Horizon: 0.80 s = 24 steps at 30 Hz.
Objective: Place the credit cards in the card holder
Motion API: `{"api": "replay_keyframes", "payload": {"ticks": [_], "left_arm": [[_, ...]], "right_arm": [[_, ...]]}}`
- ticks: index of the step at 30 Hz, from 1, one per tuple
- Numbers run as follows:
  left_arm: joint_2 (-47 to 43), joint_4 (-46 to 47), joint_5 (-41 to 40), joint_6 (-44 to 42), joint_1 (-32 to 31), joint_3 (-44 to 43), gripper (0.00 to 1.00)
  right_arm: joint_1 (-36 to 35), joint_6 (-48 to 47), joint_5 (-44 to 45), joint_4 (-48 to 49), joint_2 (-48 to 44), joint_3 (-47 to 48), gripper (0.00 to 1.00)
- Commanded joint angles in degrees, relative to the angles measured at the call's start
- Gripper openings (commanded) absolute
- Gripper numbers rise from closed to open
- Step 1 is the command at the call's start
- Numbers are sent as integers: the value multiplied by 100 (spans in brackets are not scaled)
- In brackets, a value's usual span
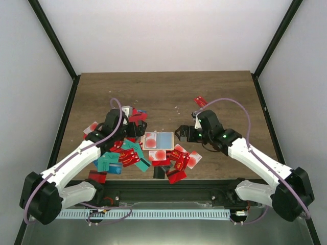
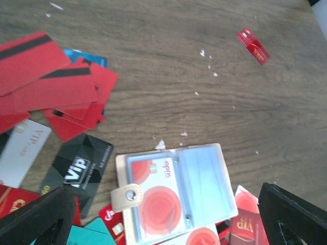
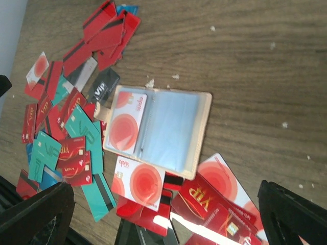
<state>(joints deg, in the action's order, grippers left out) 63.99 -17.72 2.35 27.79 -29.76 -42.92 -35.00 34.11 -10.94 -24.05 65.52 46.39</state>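
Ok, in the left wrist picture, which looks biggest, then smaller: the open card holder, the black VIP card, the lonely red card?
1. card holder, lying open
2. black VIP card
3. lonely red card: it lies farther from the camera, so it may only look smaller than the black one.

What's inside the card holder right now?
The card holder lies open. One white card with a red circle sits in the clear sleeve on the snap-tab side. The other sleeve shows only light blue. Anything tucked behind that card is hidden.
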Motion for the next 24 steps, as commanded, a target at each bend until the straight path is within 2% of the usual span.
{"api": "replay_keyframes", "payload": {"ticks": [1,3,10,18,24], "left_arm": [[-75,322,920,99,1,130,98],[-129,351,1128,94,-155,212,96],[-253,418,1050,253,-1073,521,94],[391,893,902,558,-2430,478,89],[955,897,622,692,-3126,313,83]], "right_arm": [[56,321,-108,-145,-324,-280,100],[54,445,-214,-335,-528,-416,100],[49,682,-1273,-327,-1438,-1112,100],[55,1273,-1814,-421,-1735,-1890,100],[-6,1585,-2292,-340,-1915,-2433,98]]}}
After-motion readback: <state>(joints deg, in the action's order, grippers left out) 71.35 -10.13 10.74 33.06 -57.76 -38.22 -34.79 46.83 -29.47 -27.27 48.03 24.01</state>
